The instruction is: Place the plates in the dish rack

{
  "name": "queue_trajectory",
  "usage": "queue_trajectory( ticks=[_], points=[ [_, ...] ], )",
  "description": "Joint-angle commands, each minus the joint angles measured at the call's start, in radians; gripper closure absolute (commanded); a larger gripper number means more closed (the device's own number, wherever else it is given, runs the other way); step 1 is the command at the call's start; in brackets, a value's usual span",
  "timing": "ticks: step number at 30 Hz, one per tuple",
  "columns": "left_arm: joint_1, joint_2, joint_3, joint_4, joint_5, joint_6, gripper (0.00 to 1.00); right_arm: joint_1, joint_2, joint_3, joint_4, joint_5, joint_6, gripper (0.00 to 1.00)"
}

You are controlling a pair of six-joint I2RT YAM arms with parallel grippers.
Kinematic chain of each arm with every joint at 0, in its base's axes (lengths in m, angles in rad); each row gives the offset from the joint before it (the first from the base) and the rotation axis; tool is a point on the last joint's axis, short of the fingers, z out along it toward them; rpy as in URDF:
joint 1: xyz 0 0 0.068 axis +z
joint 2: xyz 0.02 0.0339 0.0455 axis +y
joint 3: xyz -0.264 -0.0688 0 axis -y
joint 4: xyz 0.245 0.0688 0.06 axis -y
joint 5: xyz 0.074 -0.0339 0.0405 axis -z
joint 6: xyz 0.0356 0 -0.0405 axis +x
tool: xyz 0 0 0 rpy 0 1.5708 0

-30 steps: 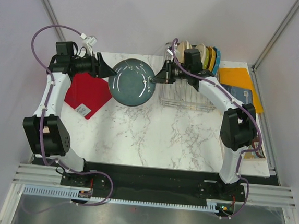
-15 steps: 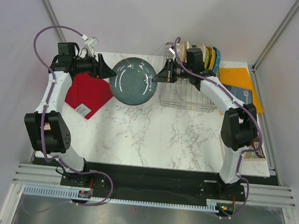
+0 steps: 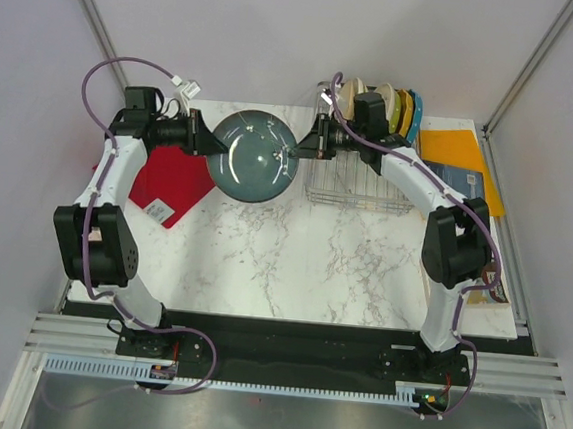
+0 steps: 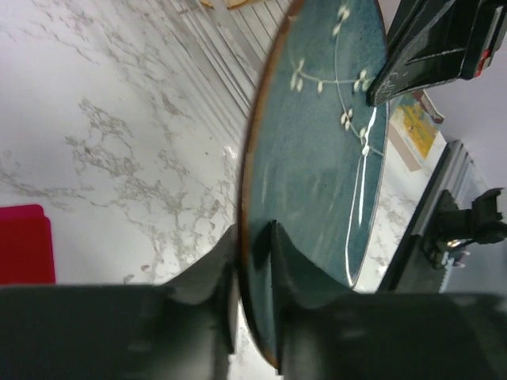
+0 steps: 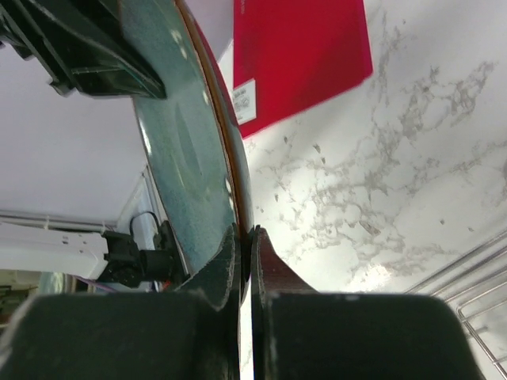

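Note:
A dark teal-grey speckled plate (image 3: 254, 157) with a white sprig pattern hangs tilted above the marble table, held between both arms. My left gripper (image 3: 211, 140) has its jaws either side of the plate's left rim (image 4: 317, 158), pressing on it. My right gripper (image 3: 294, 151) is shut on the right rim (image 5: 186, 134), fingers tight on both faces. The silver wire dish rack (image 3: 359, 191) stands just right of the plate. Several plates stand upright at its back: two cream ones (image 3: 355, 95), a yellow one and a blue one (image 3: 408, 110).
A red square mat (image 3: 169, 184) lies on the table under my left arm. An orange folder (image 3: 457, 159) and a book lie right of the rack. White marble tabletop (image 3: 293, 255) stretches toward the arm bases.
My left gripper has slid right onto the plate's left rim and closed on it. The plate and my right gripper have barely moved.

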State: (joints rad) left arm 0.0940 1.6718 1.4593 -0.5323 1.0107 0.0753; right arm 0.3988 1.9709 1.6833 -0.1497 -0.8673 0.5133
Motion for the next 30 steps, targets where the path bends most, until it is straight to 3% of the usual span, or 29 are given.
queue_trajectory(
  ticks=[1,2,4,6,9,15,24,30],
  points=[
    [-0.004,0.008,-0.004,0.008,0.063,0.018,0.90,0.014,-0.011,0.064,0.142,-0.095,0.048,1.00],
    [-0.004,0.003,-0.004,0.008,0.065,0.018,0.94,0.015,-0.009,0.055,0.141,-0.090,0.042,1.00],
    [-0.005,0.006,-0.007,0.006,0.083,0.018,0.97,0.015,0.000,0.043,0.141,-0.096,0.030,0.72],
    [-0.002,0.008,-0.008,0.008,0.092,0.017,0.98,0.020,0.011,0.036,0.141,-0.101,0.022,0.54],
    [-0.004,0.011,-0.011,0.008,0.100,0.015,0.98,0.034,0.031,0.047,0.142,-0.131,0.024,0.48],
    [-0.004,0.019,-0.007,0.009,0.115,0.009,0.98,0.069,0.057,0.062,0.141,-0.134,0.024,0.43],
    [-0.005,0.020,-0.013,0.012,0.203,-0.012,0.97,0.081,0.105,0.076,0.142,-0.116,0.011,0.44],
    [0.000,0.020,-0.016,0.003,0.266,-0.016,0.97,0.081,0.128,0.087,0.180,-0.130,0.016,0.57]
  ],
)
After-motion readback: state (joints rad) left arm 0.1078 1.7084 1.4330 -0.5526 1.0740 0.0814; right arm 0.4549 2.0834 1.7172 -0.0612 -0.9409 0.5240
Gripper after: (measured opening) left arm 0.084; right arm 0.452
